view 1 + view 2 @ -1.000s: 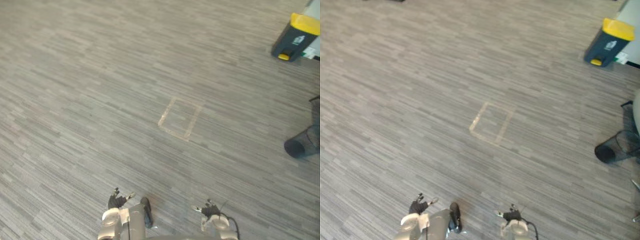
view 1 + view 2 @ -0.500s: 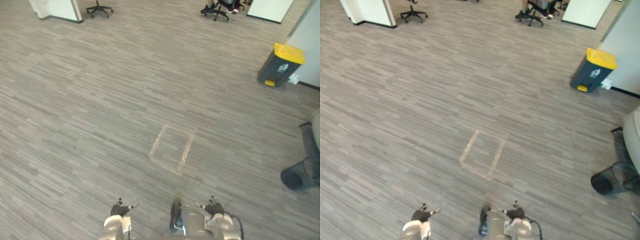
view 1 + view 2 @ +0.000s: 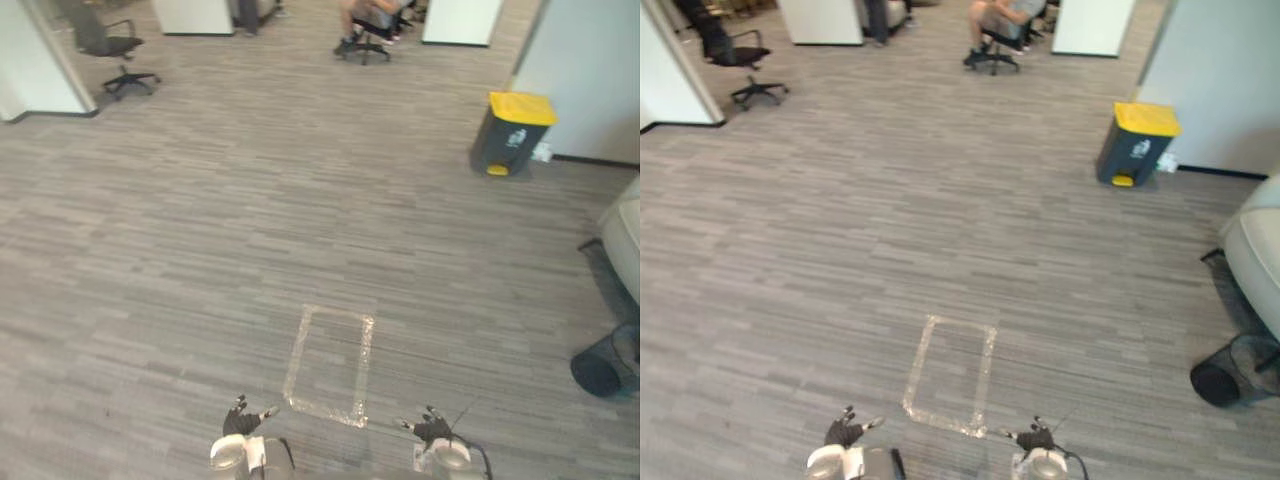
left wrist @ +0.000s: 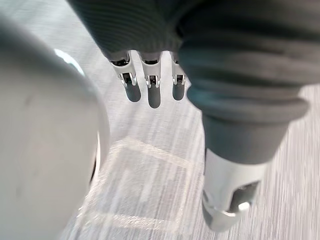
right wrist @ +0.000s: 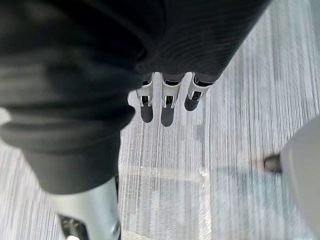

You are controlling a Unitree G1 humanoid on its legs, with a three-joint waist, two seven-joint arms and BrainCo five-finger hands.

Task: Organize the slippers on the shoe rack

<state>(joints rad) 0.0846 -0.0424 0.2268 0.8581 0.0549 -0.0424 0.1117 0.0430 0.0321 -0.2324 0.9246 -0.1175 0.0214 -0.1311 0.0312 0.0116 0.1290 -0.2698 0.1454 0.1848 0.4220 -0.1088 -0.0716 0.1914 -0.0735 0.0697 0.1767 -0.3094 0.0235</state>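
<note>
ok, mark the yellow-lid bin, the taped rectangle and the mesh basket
yellow-lid bin [image 3: 503, 145], left eye view, dark body below lid.
taped rectangle [image 3: 329, 364], left eye view, middle of the outlined patch.
mesh basket [image 3: 1238, 368], right eye view, mesh wall.

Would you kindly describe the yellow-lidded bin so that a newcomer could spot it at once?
Start at the pale wall at the far right of the floor. A dark bin stands upright at its foot. Its bright yellow lid sets it apart from the black mesh basket nearer the robot, also on the right.

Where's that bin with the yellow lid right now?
The yellow-lidded bin stands far right in the eye views, beside the pale wall, well beyond the taped rectangle.
</note>
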